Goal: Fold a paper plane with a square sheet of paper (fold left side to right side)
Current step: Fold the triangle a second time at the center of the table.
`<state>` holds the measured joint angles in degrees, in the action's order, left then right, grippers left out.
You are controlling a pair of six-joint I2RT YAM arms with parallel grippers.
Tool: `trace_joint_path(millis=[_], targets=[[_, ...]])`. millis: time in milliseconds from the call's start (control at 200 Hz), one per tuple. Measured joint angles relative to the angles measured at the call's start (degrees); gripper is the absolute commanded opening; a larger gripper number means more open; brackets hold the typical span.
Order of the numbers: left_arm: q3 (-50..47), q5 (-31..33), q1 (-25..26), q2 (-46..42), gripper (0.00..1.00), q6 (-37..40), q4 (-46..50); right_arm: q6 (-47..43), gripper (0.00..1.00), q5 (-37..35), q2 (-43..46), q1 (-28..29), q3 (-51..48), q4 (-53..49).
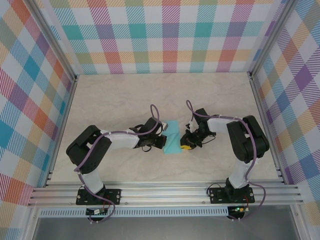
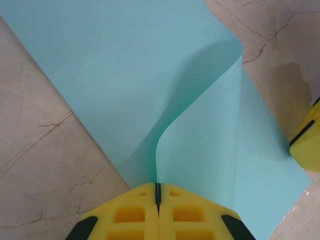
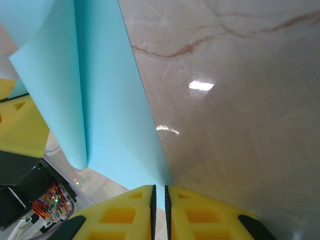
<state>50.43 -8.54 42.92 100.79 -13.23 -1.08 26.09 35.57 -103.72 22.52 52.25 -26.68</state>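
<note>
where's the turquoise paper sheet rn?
Top view, mid-table: thin turquoise square paper sheet between the left gripper and right gripper, one edge curled up in the left gripper.

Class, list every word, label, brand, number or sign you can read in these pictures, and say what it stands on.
None can be read.
The sheet of paper is plain.
The table and checked walls bear no writing.
The left gripper's yellow fingers carry no marks.
Any print on the small circuit board is too small to read.
</note>
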Motion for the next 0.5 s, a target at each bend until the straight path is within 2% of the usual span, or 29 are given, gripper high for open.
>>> trace_joint_path(millis=[500], targets=[[0.1,-0.4,-0.1,0.7,0.01,0.0,-1.0,0.1,0.12,0.0,0.9,0.3,0.0,0.8]])
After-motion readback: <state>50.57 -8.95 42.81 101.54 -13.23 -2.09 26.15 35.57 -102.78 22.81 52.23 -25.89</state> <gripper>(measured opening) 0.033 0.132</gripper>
